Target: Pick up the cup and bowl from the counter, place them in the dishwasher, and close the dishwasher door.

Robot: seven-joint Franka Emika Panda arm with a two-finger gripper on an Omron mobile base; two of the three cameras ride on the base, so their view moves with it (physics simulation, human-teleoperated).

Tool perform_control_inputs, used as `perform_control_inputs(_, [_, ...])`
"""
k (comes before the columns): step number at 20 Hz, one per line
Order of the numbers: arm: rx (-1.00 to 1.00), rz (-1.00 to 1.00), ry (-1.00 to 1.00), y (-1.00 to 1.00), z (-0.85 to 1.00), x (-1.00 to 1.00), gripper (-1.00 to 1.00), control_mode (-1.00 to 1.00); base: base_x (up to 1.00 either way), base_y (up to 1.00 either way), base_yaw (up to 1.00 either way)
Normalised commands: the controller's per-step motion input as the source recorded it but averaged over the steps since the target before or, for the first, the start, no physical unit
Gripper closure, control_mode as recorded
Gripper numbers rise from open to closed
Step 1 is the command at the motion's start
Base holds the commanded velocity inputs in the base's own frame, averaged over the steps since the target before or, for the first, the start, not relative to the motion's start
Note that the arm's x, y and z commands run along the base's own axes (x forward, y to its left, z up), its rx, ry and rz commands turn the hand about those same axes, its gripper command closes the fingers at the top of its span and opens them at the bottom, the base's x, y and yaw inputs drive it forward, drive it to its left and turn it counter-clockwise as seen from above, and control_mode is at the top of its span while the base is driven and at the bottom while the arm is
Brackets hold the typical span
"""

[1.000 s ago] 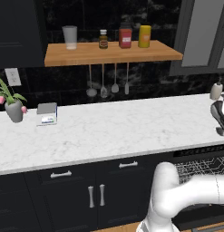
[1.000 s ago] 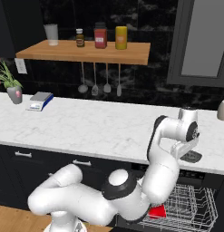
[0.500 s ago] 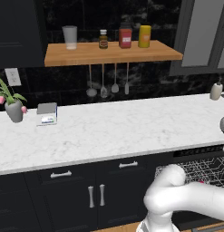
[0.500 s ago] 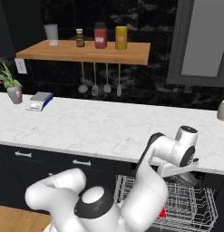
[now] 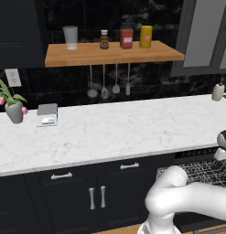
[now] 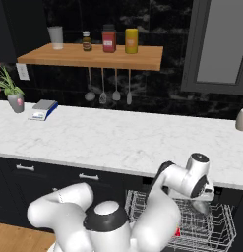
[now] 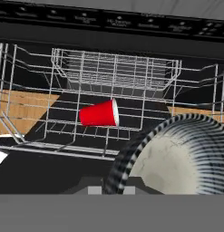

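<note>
the red plastic cup (image 7: 99, 113) lay on its side in the grey wire rack (image 7: 114, 86) of the open black dishwasher (image 6: 184, 224). a round ribbed black-and-white bowl (image 7: 177, 156) sat close before the hand camera over the rack, and whether the claw clenched it could not be told.

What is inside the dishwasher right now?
A red cup lies on its side in the grey wire rack of the dishwasher. A striped bowl sits close to the hand camera and covers the rack's near right part, so anything there is hidden.
</note>
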Motion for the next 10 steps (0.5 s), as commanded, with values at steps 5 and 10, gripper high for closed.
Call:
perform_control_inputs(5, [0.0, -0.19, -0.05, -0.01, -0.54, 0.2, 1.0, -1.0, 0.0, 0.0, 0.0])
perform_control_inputs(10, [0.11, -0.11, -0.05, -0.04, -0.7, 0.04, 1.0, -1.0, 0.0, 0.0, 0.0])
